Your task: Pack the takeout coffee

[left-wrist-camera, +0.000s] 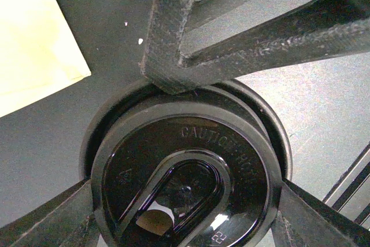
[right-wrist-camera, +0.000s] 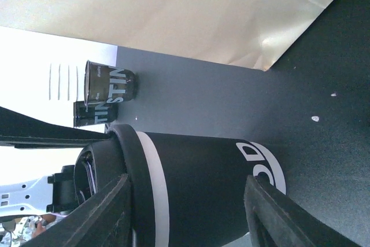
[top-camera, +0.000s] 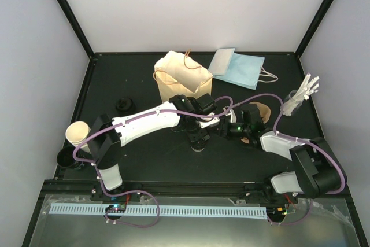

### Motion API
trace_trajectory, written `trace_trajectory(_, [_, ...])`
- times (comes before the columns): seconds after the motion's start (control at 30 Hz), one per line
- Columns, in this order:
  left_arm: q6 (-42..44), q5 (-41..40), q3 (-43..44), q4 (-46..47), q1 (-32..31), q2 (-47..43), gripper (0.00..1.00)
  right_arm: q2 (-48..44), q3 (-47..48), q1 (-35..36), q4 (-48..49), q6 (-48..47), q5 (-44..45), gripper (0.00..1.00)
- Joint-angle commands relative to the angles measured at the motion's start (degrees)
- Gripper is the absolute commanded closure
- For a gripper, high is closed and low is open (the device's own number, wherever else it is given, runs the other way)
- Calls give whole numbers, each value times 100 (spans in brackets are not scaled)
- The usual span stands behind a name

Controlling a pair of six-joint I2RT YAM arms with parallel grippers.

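The takeout coffee [top-camera: 198,146] stands upright mid-table, in front of the tan paper bag [top-camera: 182,76]. In the right wrist view its body [right-wrist-camera: 196,177] looks black with a white band under the black lid [left-wrist-camera: 231,143]. My left gripper [left-wrist-camera: 185,218] comes down from above, and its fingers [left-wrist-camera: 52,218] press on opposite sides of the lid's rim. My right gripper [right-wrist-camera: 188,201] is open and rolled on its side. It rests against the cup's right side, one finger [left-wrist-camera: 173,56] at lid height and the other low on the cup.
A blue bag [top-camera: 237,67] lies behind the tan one. A brown pulp carrier [top-camera: 263,111] and a holder of white cutlery [top-camera: 300,98] are at the right. Stacked cream cups [top-camera: 78,134] and black lids [top-camera: 122,105] are at the left. Two small dark lettered pots [right-wrist-camera: 110,82] stand beyond the cup.
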Motion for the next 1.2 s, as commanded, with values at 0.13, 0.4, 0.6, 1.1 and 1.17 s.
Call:
trace_trajectory(0.13, [70,760,-241,-147,-165,460,24,396,-25,114,-158,-303,338,44])
trace_trajectory(0.4, [52,769,-233,-143,-182,498,24,649,-347,156,-231,-431,564,45])
trace_trajectory(0.6, [43,786,-225,-116,-198,540,24,633,-431,297,-122,-389,619,45])
trace_trajectory(1.1, [8,787,-241,-103,-238,550,25,559,-484,541,-199,-415,820,46])
trace_trajectory(1.17, [0,786,-258,-84,-243,557,24,569,-555,585,-168,-395,862,46])
